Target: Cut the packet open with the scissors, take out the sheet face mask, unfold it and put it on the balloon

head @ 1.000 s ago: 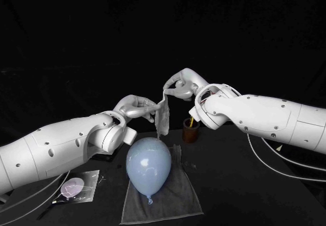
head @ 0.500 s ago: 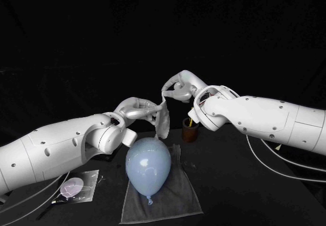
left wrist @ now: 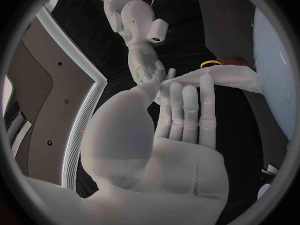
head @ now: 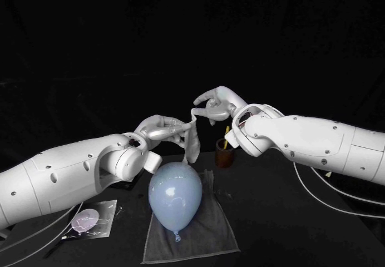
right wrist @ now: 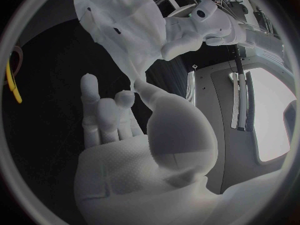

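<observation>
The white sheet mask (head: 192,139) hangs between my two hands above the pale blue balloon (head: 175,193), its lower tip close to the balloon's top. My right hand (head: 215,104) has opened, and the mask's upper corner clings to its thumb tip. My left hand (head: 163,129) holds the mask's left side, and in the left wrist view the mask (left wrist: 224,78) runs from its thumb across the fingertips (left wrist: 187,97). In the right wrist view the mask (right wrist: 119,27) spreads above my right hand (right wrist: 122,130). The balloon lies on a grey towel (head: 205,236).
A brown cup (head: 225,154) with the yellow-handled scissors (head: 227,132) stands just right of the balloon, under my right forearm. The cut packet (head: 93,219) lies on the table at the front left. Cables trail along both sides of the table.
My left hand has barely moved. My right hand has shifted a little lower, its fingers now opened off the top.
</observation>
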{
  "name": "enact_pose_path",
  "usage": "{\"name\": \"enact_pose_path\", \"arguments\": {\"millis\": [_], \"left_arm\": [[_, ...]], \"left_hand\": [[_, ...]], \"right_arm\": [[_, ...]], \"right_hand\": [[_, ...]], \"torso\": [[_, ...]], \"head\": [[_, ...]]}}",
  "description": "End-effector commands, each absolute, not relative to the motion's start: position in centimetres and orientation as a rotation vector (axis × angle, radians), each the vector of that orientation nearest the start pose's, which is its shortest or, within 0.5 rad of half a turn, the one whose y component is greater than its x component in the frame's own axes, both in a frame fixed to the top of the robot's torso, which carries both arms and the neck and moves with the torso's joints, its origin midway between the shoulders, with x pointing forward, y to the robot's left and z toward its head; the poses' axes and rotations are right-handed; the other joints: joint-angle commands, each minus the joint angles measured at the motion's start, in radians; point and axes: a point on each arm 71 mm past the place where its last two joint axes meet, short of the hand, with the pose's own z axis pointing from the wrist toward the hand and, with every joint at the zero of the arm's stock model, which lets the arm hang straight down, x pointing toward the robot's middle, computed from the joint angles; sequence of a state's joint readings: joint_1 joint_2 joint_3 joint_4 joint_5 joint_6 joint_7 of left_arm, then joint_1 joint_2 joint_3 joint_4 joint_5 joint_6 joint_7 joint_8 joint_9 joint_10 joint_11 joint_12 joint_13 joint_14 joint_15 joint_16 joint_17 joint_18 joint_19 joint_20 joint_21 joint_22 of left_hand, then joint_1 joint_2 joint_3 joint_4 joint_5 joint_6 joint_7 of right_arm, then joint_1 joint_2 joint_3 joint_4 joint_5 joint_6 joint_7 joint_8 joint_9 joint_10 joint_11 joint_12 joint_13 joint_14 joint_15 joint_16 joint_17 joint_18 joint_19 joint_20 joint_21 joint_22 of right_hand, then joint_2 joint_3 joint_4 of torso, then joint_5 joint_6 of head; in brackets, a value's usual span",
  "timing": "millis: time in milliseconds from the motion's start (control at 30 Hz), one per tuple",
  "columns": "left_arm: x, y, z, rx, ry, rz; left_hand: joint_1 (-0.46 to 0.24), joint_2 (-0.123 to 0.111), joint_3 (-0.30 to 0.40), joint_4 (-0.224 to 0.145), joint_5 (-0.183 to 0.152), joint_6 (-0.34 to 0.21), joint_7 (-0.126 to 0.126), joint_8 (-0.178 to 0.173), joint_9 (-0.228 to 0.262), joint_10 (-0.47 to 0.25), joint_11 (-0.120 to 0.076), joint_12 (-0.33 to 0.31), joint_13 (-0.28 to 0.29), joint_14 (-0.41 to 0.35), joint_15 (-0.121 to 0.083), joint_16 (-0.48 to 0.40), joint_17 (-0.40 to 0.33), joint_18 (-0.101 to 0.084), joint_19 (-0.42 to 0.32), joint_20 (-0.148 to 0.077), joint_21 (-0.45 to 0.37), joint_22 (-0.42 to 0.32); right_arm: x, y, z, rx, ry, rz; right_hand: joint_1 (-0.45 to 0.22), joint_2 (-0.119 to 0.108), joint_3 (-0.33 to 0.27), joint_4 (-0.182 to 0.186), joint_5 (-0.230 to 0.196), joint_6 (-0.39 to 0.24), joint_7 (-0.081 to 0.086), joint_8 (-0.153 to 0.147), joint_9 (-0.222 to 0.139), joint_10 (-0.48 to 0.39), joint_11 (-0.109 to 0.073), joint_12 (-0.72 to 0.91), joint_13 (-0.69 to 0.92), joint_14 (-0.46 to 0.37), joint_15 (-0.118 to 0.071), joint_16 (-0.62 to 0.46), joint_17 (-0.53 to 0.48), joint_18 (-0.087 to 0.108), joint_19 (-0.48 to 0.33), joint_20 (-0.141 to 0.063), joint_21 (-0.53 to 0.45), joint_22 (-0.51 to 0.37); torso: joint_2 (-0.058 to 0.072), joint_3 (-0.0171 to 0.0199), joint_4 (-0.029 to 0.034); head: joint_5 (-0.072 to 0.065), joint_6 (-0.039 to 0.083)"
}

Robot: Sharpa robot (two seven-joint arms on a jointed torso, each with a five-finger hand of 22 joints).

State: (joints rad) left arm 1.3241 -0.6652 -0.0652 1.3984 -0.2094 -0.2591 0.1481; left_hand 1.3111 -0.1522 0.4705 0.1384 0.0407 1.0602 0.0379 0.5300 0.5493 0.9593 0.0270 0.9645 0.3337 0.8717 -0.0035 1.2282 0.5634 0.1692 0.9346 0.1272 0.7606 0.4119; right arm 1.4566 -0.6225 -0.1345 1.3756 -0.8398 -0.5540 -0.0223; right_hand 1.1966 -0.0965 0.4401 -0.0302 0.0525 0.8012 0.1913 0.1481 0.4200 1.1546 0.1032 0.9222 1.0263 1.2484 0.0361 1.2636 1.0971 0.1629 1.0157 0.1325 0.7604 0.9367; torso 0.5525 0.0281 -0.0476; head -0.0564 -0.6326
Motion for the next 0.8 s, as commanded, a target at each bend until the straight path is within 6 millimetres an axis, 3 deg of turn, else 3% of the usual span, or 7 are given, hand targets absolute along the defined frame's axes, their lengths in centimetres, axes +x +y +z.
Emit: {"name": "enact_pose_path", "arguments": {"millis": [33,200,433,633,800], "left_arm": [[52.4,14.7,-14.2,-0.899,1.643,-1.485],[52.4,14.8,-14.1,-0.927,1.616,-1.484],[52.7,15.2,-13.9,-0.981,1.547,-1.46],[52.8,15.5,-13.9,-1.013,1.511,-1.432],[52.9,15.5,-13.9,-1.032,1.495,-1.407]], "left_hand": [[0.006,0.004,0.0,0.009,0.006,-0.009,0.001,0.005,0.016,-0.008,0.003,0.006,0.001,-0.009,-0.002,0.003,0.001,0.01,0.0,0.006,-0.007,-0.001],[0.007,0.005,0.0,0.01,0.006,-0.01,0.002,0.005,0.017,-0.009,0.003,0.006,0.002,-0.01,-0.002,0.003,0.001,0.01,0.0,0.006,-0.008,-0.002],[0.009,0.008,0.0,0.012,0.006,-0.012,0.003,0.005,0.019,-0.01,0.002,0.006,0.003,-0.011,-0.002,0.002,0.002,0.01,0.001,0.007,-0.009,-0.003],[0.011,0.01,0.0,0.014,0.007,-0.014,0.004,0.005,0.021,-0.011,0.002,0.006,0.003,-0.012,-0.002,0.002,0.002,0.01,0.001,0.007,-0.011,-0.004],[0.014,0.012,0.001,0.015,0.007,-0.015,0.005,0.006,0.023,-0.012,0.002,0.007,0.004,-0.012,-0.002,0.002,0.002,0.011,0.002,0.007,-0.012,-0.004]], "right_arm": [[54.0,-15.4,-8.8,0.352,1.433,0.976],[53.5,-17.7,-9.3,0.412,1.42,0.963],[51.2,-21.1,-11.5,0.481,1.425,0.942],[48.9,-22.2,-13.7,0.513,1.439,0.941],[47.0,-21.5,-14.6,0.488,1.448,0.98]], "right_hand": [[0.012,0.0,-0.008,0.004,-0.001,-0.011,0.003,-0.01,-0.005,-0.023,0.003,-0.021,-0.024,-0.017,0.003,-0.011,-0.02,0.017,0.001,0.008,-0.01,-0.007],[0.027,0.009,-0.01,0.013,0.001,0.007,0.003,-0.008,-0.005,-0.034,0.003,-0.023,-0.039,-0.022,0.004,-0.01,-0.027,0.019,0.003,0.012,-0.02,-0.014],[0.053,0.017,-0.013,0.036,0.046,0.117,-0.028,0.06,0.012,0.016,-0.024,0.054,-0.016,0.021,-0.019,0.033,0.002,0.022,0.037,-0.005,-0.023,-0.022],[0.069,0.019,-0.009,0.039,0.083,0.137,-0.043,0.091,0.018,0.084,-0.038,0.145,0.047,0.076,-0.032,0.08,0.056,0.018,0.073,-0.02,0.006,-0.003],[0.084,0.025,0.003,0.034,0.093,0.159,-0.057,0.111,0.021,0.149,-0.05,0.233,0.12,0.128,-0.043,0.126,0.122,0.002,0.135,-0.03,0.094,0.064]], "torso": [[-0.001,-0.0005,0.0001],[0.0,-0.0018,-0.0006],[0.0,0.0003,-0.0014],[0.0,0.0022,-0.0021],[0.001,0.0028,-0.0032]], "head": [[0.001,0.0],[0.004,-0.001],[0.013,-0.001],[0.019,-0.004],[0.022,-0.007]]}}
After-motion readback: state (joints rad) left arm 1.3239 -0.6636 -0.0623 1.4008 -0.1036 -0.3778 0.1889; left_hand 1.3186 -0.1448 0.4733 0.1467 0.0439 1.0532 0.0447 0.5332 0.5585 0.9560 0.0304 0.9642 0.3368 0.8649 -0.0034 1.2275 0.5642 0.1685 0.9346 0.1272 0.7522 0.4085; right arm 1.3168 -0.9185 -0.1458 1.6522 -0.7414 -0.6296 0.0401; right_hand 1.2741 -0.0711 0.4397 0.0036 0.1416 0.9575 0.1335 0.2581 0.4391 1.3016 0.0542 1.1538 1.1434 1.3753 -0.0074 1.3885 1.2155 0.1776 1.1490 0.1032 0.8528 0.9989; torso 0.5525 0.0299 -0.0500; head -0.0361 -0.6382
